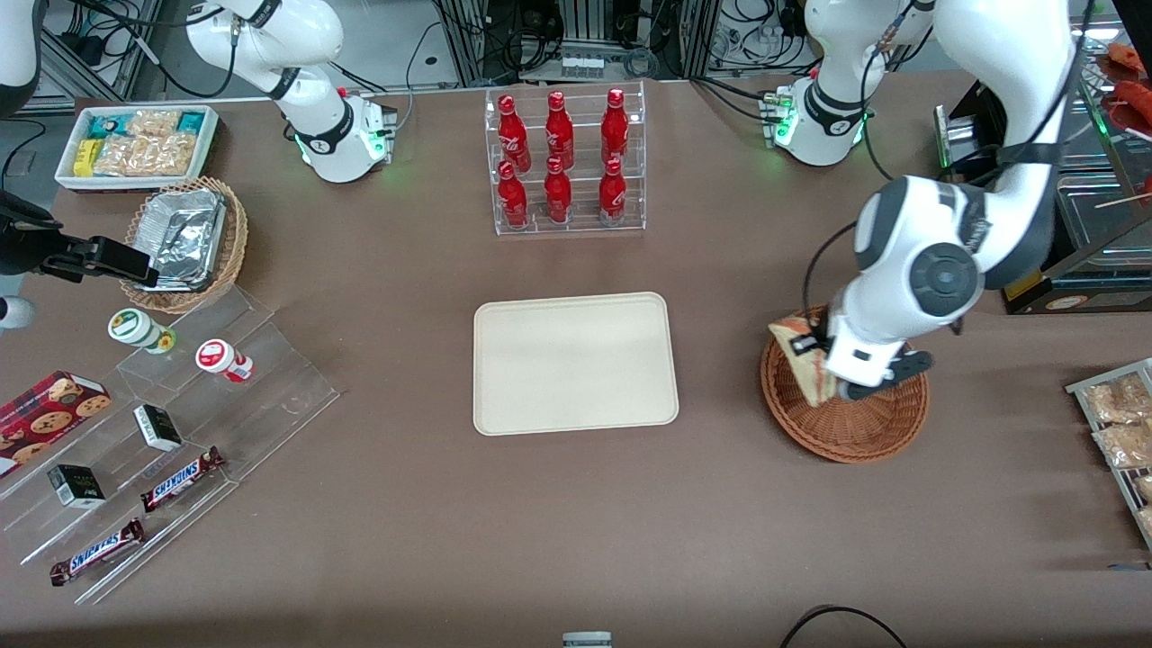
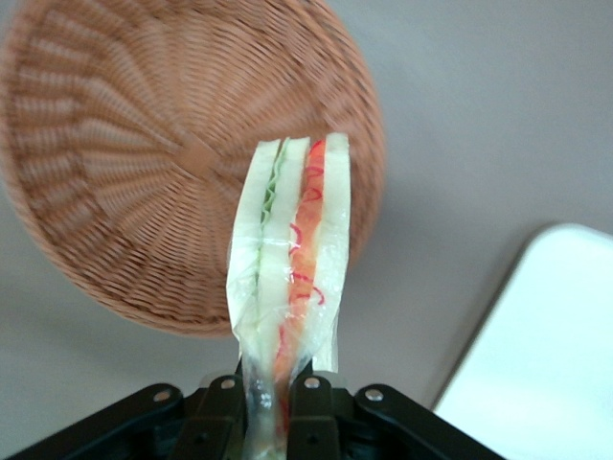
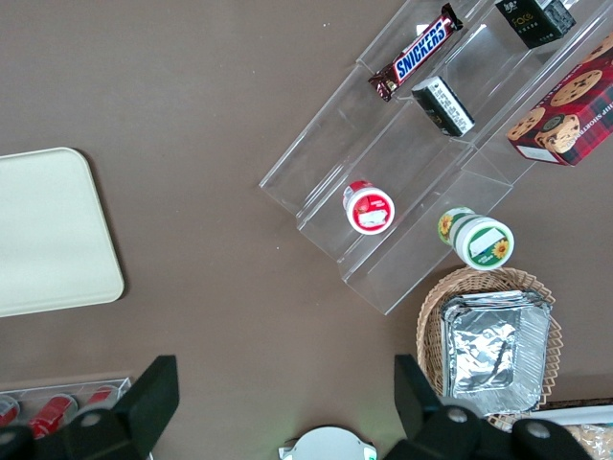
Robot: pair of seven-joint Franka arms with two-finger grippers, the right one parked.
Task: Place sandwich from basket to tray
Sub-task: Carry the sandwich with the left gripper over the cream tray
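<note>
Your pincer (image 2: pixel 273 407) is pinching the sandwich (image 2: pixel 292 259) by one narrow end, both black fingers (image 2: pixel 311 417) pressed against the clear wrap. In the wrist view the wedge's long axis runs straight out from the fingers, with its cut edge facing the camera: green filling on one side, red on the other, between pale bread layers.

In the front view the sandwich (image 1: pixel 805 358) is held above the basket (image 1: pixel 846 423), over the rim portion nearest the tray (image 1: pixel 574 363). There it stands roughly upright, slightly tilted, its narrow end up and the wide end down toward the wicker. You cannot tell from either view whether the lower tip touches the weave. The pincer (image 1: pixel 832 382) sits just beside it, over the basket's bowl.

The basket (image 2: pixel 144 163) shows nothing else inside. The tray lies flat on the brown tabletop (image 1: pixel 405 504), apart from the basket, toward the parked arm's end; a corner of the tray (image 2: pixel 546 355) shows in the wrist view.
</note>
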